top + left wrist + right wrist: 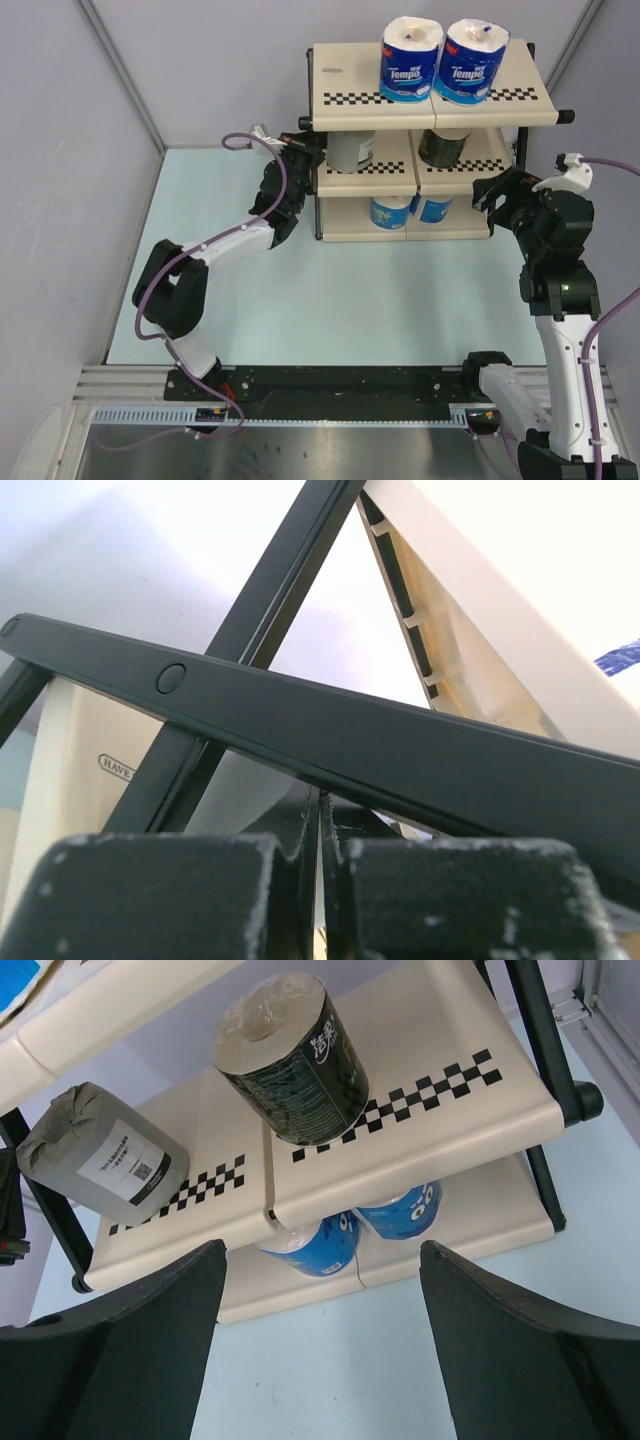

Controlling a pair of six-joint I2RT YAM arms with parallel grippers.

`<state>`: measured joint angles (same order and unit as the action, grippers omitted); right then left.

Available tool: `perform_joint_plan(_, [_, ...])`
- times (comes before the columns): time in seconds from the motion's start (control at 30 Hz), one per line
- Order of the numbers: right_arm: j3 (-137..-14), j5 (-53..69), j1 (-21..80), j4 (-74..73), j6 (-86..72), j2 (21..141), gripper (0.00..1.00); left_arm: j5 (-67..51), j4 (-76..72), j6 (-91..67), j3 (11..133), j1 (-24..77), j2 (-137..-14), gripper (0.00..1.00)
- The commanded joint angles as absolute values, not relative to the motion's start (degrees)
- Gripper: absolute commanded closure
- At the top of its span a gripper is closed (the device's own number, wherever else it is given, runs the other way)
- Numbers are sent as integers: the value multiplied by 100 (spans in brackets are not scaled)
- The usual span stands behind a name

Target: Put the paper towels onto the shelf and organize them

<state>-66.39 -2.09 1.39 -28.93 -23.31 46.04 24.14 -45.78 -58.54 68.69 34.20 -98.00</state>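
All six paper towels [411, 60] appear to be on the shelf [525, 80], which stands in the upper right of the overhead view. Two blue Tempo rolls [475, 62] stand upright side by side on the top tier. The grey roll [350, 150] and the dark-wrapped roll [443, 146] share the middle tier, a little apart. Another blue pair [390, 212] is tucked close together on the bottom tier, half hidden under the panel above. So the placing looks done, and what remains is probably tidying and backing away. The left gripper [303, 148] is up against the shelf's left end at middle-tier height. In its wrist view the fingers [160, 900] are pressed nearly together with nothing visible between them, and a black frame bar [400, 750] crosses just above. It should pull straight back along its approach, so that it neither hooks the bar nor rocks the rack and topples the top rolls. The right gripper [322, 1260] hangs off the shelf's right front corner, jaws spread wide and empty, facing the two lower tiers. If the grey roll needs nudging toward its neighbour, a slow push from the side would serve. The pale blue table [300, 300] lies below and to the left of the shelf in the overhead view.
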Motion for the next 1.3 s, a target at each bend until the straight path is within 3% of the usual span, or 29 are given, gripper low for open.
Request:
perform_joint_plan(0.0, [-6636, -237, 149, -2865, -2250, 4518, 17, 2663, -4685, -5985, 7338, 3445, -9958, 100])
perform_joint_plan(1.27, [-6636, -290, 132, -2962, -2180, 4447, 17, 2171, -4614, -5845, 8077, 4087, -10696, 100])
